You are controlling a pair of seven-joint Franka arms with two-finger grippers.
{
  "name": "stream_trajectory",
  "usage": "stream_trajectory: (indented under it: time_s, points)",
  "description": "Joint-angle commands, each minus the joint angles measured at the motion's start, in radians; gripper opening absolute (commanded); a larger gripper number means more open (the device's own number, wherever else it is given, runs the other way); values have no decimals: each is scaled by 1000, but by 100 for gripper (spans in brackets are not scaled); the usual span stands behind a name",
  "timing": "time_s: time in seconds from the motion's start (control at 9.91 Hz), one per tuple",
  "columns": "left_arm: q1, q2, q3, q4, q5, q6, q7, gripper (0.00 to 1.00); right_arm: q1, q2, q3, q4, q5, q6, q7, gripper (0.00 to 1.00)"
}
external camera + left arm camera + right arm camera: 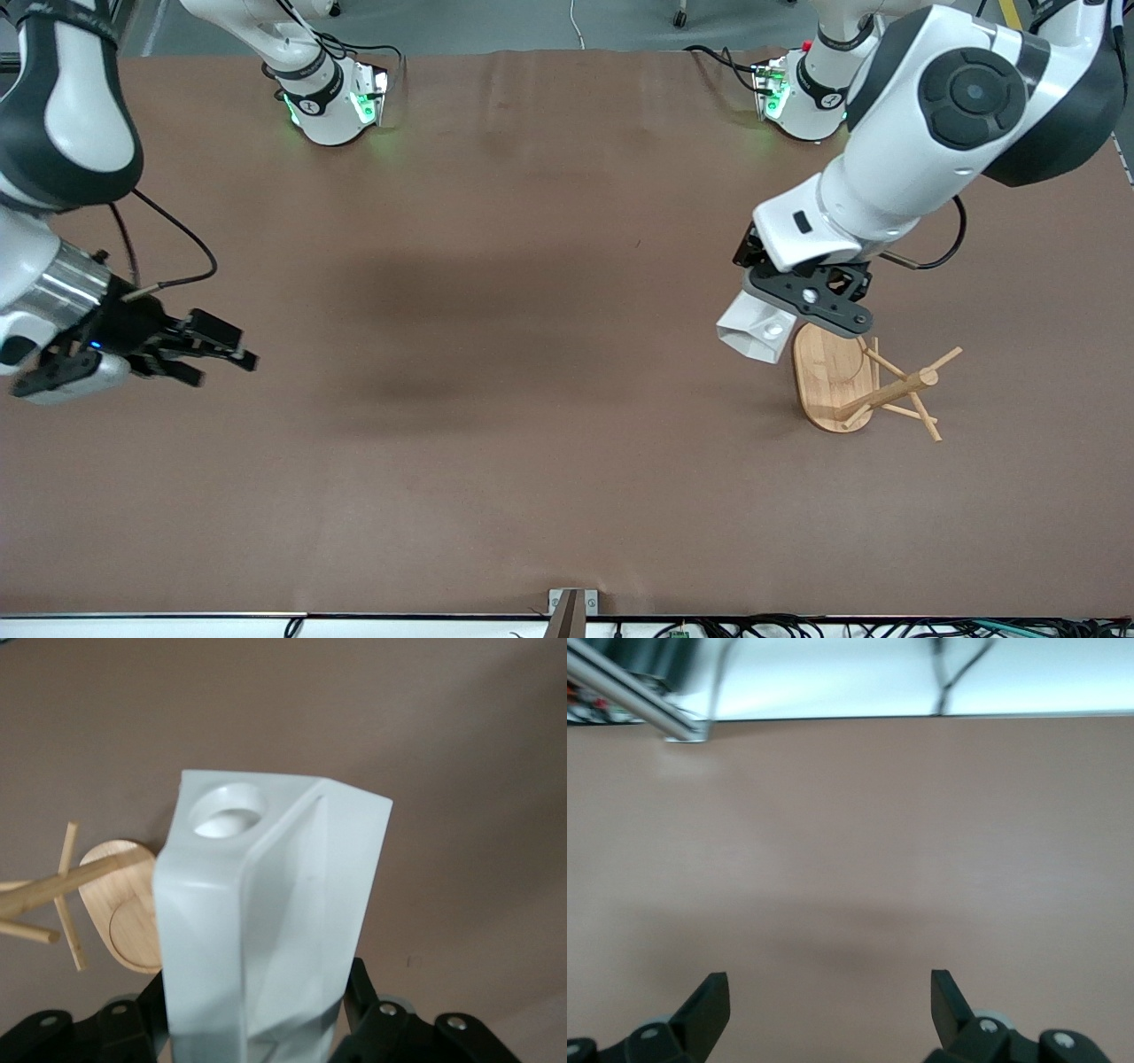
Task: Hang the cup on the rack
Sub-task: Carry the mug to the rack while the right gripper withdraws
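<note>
front view: the left gripper (802, 306) clamps the cup (754, 329) in the air just beside the rack (873, 387), toward the table's left-arm end. the right gripper (208, 350) is moving, spread wide.

left wrist view: the handle hole (227, 810) should line up with a peg (69, 895) before sliding on.

right wrist view: bare table (850, 859).

Rack (864, 390) with slanted pegs blocking near the left arm's end, cup (753, 330) held in the air, open tabletop (532, 354) elsewhere
</note>
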Motion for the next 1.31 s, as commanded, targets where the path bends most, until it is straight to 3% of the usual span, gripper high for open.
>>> stream_trajectory:
  time_s: [0.0, 0.1, 0.3, 0.61, 0.91, 1.21]
  points:
    - [11, -97, -11, -183, -13, 71, -113, 50, 8, -116, -42, -28, -140, -139, 55, 100]
    - [12, -126, -9, -249, -13, 127, -116, 50, 9, -162, -84, -28, -145, -203, 53, 100]
    - [53, -159, -11, -348, -11, 206, -116, 50, 5, -221, -102, -23, -146, -335, 46, 100]
    - [118, -151, -9, -359, -13, 228, -115, 50, 8, -219, -99, 29, -188, -400, 58, 100]
    - [139, -150, -9, -441, -13, 335, -115, 50, 6, -213, -96, 76, -191, -477, 93, 100]
    - [158, -115, -7, -466, -11, 405, -81, 50, 8, -210, -98, 78, -209, -475, 95, 100]
